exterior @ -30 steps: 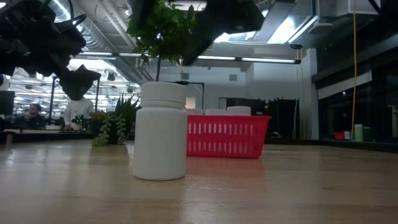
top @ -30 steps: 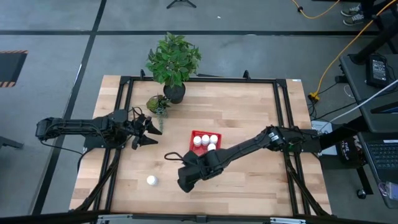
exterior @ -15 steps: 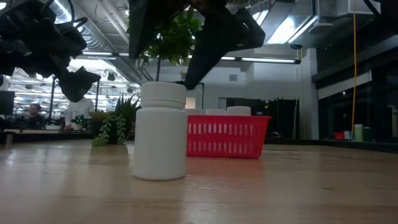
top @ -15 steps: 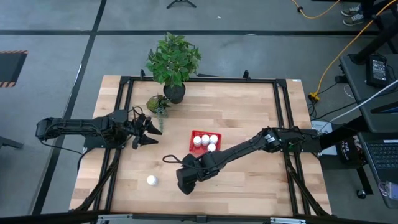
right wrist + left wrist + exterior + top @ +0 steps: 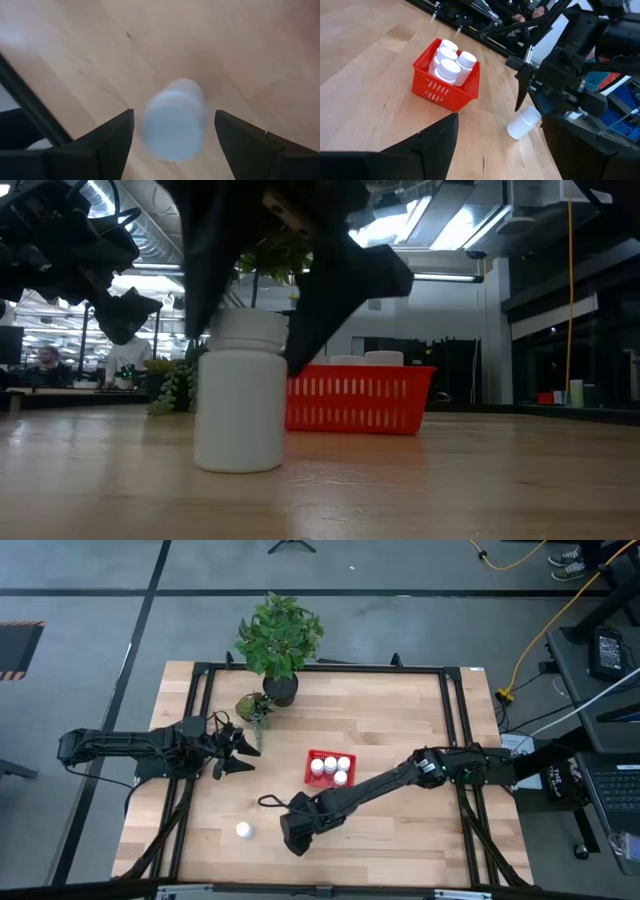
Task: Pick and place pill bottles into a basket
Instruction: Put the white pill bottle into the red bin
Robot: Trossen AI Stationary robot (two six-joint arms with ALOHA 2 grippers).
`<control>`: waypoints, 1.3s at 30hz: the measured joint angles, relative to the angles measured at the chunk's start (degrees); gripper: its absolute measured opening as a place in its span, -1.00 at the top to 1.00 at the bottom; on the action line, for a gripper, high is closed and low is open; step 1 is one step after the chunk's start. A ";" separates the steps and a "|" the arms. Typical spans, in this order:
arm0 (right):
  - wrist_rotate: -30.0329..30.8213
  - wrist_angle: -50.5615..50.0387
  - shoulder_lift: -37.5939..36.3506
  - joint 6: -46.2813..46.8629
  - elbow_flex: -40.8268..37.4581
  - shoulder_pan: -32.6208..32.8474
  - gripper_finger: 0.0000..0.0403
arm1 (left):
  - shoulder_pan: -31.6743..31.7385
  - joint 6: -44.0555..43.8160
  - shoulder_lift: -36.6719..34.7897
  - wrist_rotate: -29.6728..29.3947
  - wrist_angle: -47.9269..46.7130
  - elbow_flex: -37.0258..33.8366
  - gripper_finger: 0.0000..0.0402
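One white pill bottle point(image 5: 243, 830) stands upright on its base on the wooden table, near the front left; another one shows in the low view point(image 5: 240, 405) and the right wrist view point(image 5: 173, 120). My right gripper point(image 5: 310, 826) is open, just above and beside that other bottle, with one finger on each side of it. The red basket point(image 5: 310, 762) sits mid-table and holds several white bottles point(image 5: 451, 60). My left gripper point(image 5: 240, 752) is open and empty, hovering left of the basket. My right gripper comes at the other bottle slanting down from the table's right. One dark finger point(image 5: 335, 290) stands close beside the bottle's cap point(image 5: 250, 330). I cannot tell whether it touches.
A potted plant point(image 5: 279, 640) in a black pot and a small succulent point(image 5: 254, 706) stand at the table's far left. A black frame rail point(image 5: 196, 730) runs along the table's edges. Bare wood lies around the lone bottle.
My right gripper has gone toward the table's left and near edge and come down over a bottle to the right of the front-left one, its fingers now on either side of it. The bottle has shifted slightly toward the table's left and stays upright.
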 joint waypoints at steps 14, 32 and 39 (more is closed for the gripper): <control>-0.51 -0.02 0.68 -0.64 0.02 -0.86 -0.34 | -0.02 -0.01 0.00 0.00 0.07 0.00 -0.40; -2.45 0.07 0.63 -0.55 0.03 -0.85 0.05 | -0.02 -0.44 0.00 0.04 0.09 0.00 -0.40; -2.41 0.09 0.46 -0.67 0.21 -0.85 0.21 | -0.02 -0.44 0.00 0.04 0.09 0.00 -0.40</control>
